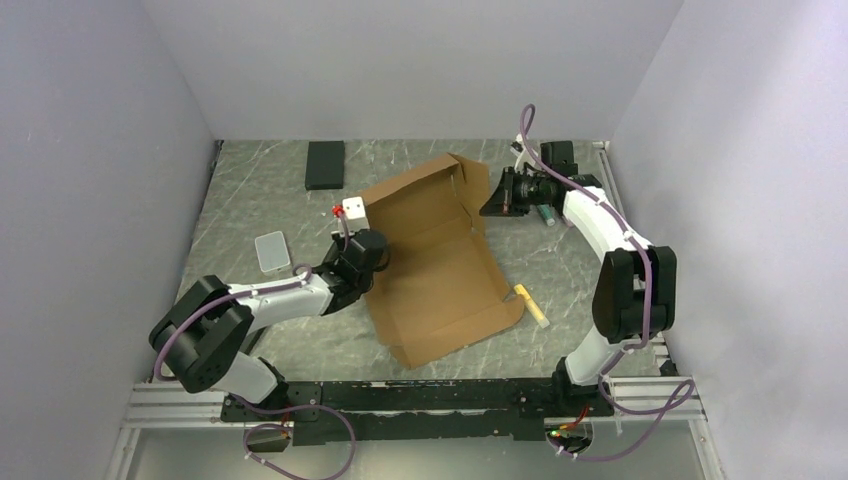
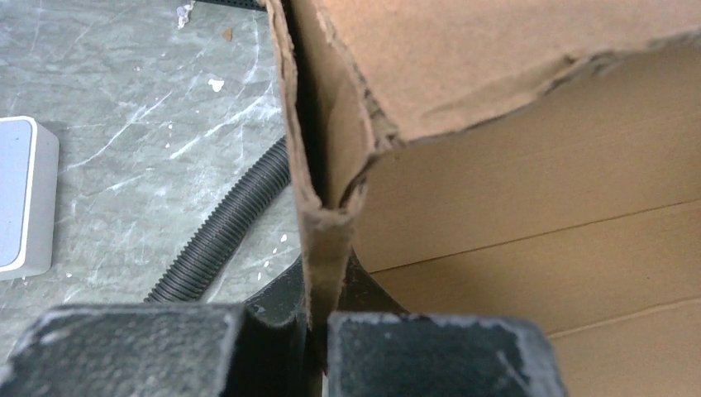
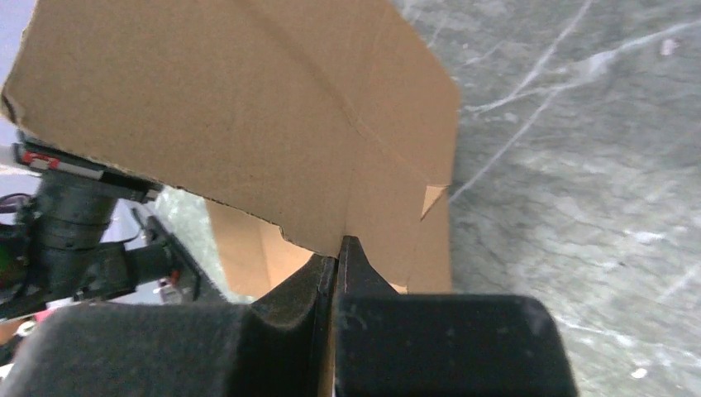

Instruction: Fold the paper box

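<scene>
A grey marbled table (image 1: 250, 200) sits boxed in by pale walls (image 1: 100, 120), with both arms bolted at its near edge. The left gripper (image 2: 318, 322) is pinched shut on the paper box (image 1: 440, 270). In the left wrist view its two dark fingers press together on a ragged, doubled-over strip of cardboard that stands upright between them at the sheet's left side. The right gripper (image 3: 335, 265) is clamped on the box as well. Its fingertips meet on the lower edge of a raised flap at the far right corner, and the brown panel tilts up above them.

The box lies around the middle of the table, between the two grippers, and is largely unfolded. Its near end rests flat on the surface toward the arm bases, while its far end and the side wall at the left fingers stand lifted. Crease lines run across the inner face.

Beyond the box, a black ribbed hose (image 2: 219, 236) crosses the table just beside the left fingers. A pale flat pad (image 1: 271, 251) lies left of that wrist. A flat black block (image 1: 325, 164) lies near the far edge, apart from the box's far left corner. A yellow-and-white marker (image 1: 531, 305) lies just beside the box's near right edge — whether it touches the cardboard cannot be told.
</scene>
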### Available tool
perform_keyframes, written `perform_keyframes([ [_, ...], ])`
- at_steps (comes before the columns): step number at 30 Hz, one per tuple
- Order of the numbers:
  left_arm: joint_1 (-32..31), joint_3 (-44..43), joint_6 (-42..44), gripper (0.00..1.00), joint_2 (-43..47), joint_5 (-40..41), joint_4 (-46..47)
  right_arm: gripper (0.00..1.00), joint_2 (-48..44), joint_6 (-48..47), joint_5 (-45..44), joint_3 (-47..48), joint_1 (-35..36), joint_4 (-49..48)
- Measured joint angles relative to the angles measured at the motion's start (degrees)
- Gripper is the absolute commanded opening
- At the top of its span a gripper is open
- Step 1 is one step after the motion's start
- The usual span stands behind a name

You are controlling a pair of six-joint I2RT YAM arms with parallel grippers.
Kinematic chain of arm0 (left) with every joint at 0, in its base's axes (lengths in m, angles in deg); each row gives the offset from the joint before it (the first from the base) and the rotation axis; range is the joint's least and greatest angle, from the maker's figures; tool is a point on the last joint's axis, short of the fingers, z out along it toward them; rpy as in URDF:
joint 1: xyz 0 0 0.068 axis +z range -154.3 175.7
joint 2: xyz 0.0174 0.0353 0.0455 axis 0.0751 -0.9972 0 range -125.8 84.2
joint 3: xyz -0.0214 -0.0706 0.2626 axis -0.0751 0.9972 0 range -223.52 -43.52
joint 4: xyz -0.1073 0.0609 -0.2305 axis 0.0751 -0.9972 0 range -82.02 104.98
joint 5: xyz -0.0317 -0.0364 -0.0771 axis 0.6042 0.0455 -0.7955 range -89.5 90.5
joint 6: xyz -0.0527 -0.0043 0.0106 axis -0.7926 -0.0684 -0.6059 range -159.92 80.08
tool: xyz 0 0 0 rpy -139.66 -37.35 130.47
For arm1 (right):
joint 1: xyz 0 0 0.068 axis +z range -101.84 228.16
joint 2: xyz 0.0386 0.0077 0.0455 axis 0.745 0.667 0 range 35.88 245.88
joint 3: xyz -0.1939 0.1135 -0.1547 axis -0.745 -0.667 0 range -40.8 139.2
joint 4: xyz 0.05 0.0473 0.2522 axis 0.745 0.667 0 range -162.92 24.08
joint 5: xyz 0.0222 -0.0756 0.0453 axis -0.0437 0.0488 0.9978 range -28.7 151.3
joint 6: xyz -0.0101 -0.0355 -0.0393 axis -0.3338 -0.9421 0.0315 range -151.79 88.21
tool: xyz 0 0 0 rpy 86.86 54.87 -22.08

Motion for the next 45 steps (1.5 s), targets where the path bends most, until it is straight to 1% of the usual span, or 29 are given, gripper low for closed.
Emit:
perform_keyframes([
  [5,-0.31,-1.75,0.61,0.0,-1.03,0.85,0.02,0.0,1.09,4.42,2.6,0.92,0.98,0.17],
  [9,-0.52,-2.51,1.09,0.0,-1.51,1.73,-0.44,0.0,1.14,6.99,2.25,0.92,1.36,0.02],
  [14,-0.66,-3.37,1.53,0.0,-1.81,2.08,-1.29,0.0,1.49,7.76,-0.87,1.9,1.73,1.66],
  [18,-0.98,-3.93,1.53,0.0,-2.34,2.03,-1.11,0.0,3.82,7.61,-4.07,6.8,1.55,4.94],
  [21,-1.16,-4.37,1.7,0.0,-2.36,2.08,-1.07,0.0,4.44,8.22,-6.27,8.22,1.49,6.38],
  [30,-1.7,-5.92,2.58,0.0,-3.76,3.06,-1.88,0.0,4.87,11.74,-9.94,8.9,3.15,7.04],
  [35,-1.79,-6.91,3.02,0.0,-4.5,3.52,-2.05,0.0,8.41,12.83,-10.95,13.79,3.56,8.37],
  [45,-1.84,-7.26,3.43,0.0,-4.5,4.98,-4.61,0.0,8.98,13.6,-16.55,14.16,8.31,7.96],
])
